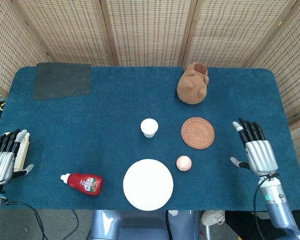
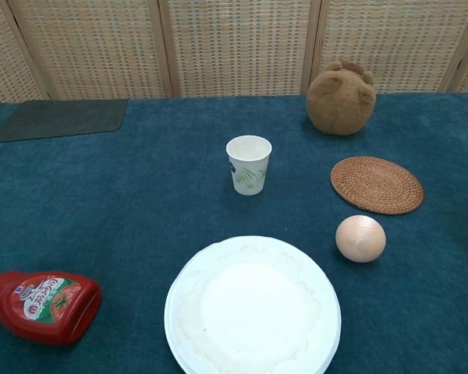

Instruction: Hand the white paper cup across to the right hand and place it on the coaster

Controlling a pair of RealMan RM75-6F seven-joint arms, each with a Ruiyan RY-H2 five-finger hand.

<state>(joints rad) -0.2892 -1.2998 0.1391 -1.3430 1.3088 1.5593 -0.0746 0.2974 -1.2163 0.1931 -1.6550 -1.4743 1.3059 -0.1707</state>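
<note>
Both hands hold nothing, fingers spread: left hand (image 1: 2,161) far left of the paper cup (image 1: 149,127), right hand (image 1: 257,150) right of the woven coaster (image 1: 197,132). Cup stands just left of coaster, ungrasped. We judge pickup pending; next, right hand reaches the cup.

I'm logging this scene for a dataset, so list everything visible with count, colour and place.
white paper cup: one, white with green print, table centre, upright
round woven coaster: one, brown, right of the cup
small ball: one, peach, near the coaster
round paper plate: one, white, front centre
ketchup bottle: one, red, lying front left
plush toy: one, brown, back right
flat mat: one, grey, back left corner
shallow tray: one, cream, left edge, partly hidden
left hand: open, left edge
right hand: open, right side
</note>
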